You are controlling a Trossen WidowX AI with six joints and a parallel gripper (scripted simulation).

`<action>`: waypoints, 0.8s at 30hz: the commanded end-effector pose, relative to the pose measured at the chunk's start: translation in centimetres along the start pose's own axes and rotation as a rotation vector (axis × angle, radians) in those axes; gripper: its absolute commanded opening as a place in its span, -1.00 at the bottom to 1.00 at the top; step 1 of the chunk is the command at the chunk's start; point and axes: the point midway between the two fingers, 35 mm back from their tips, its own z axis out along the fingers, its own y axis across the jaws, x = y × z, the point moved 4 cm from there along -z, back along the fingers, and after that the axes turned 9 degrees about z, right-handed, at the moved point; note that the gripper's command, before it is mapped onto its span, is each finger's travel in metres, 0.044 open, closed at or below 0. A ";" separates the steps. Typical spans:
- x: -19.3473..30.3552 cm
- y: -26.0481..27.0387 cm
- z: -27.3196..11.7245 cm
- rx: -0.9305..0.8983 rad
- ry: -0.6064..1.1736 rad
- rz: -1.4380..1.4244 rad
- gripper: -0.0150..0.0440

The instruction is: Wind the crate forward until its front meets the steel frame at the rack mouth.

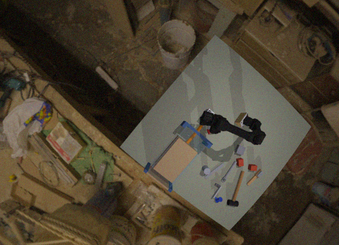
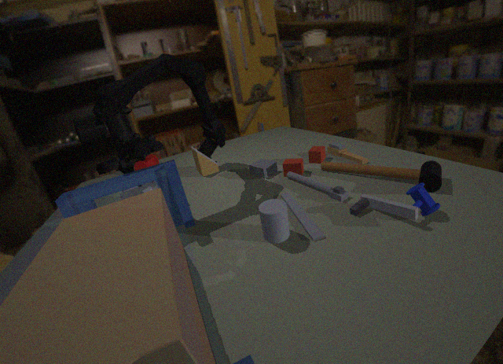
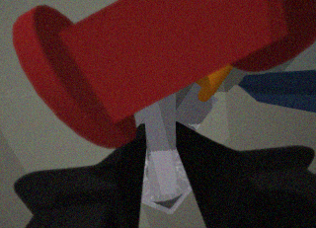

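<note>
My gripper [image 3: 159, 126] is shut on the grey bar of the winch handle, below its red knob [image 3: 173, 50] [image 2: 147, 161] [image 1: 208, 131]. Grey winch parts [image 3: 197, 110] show partly beyond the bar; the key and the round hole are hidden. The orange strap [image 1: 194, 135] [image 3: 213, 84] runs from the winch side under the blue steel frame [image 1: 207, 141] [image 2: 81, 196] [image 3: 283, 89] to the crate. The tan crate [image 1: 175, 160] [image 2: 101, 255] looks flat inside the clear-panelled cubby. In the top view a gap shows between its front and the frame.
A grey cylinder [image 1: 205, 170] [image 2: 274, 222], red cubes [image 1: 239, 162] [image 1: 252, 167], a mallet [image 1: 238, 186] [image 2: 373, 170], a blue spool [image 1: 218, 199] [image 2: 422, 199] and several grey tools lie beside the cubby. A tan wedge [image 1: 240, 119] [image 2: 205, 163] stands near the arm's base.
</note>
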 end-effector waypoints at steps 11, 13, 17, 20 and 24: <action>0.0 -0.2 0.4 0.004 0.007 0.036 -0.49; 0.0 -0.2 0.4 0.004 0.007 0.036 -0.49; 0.0 -0.2 0.4 0.004 0.007 0.036 -0.49; 0.0 -0.2 0.4 0.004 0.007 0.036 -0.49; 0.0 0.0 0.4 -0.003 0.008 -0.007 -0.49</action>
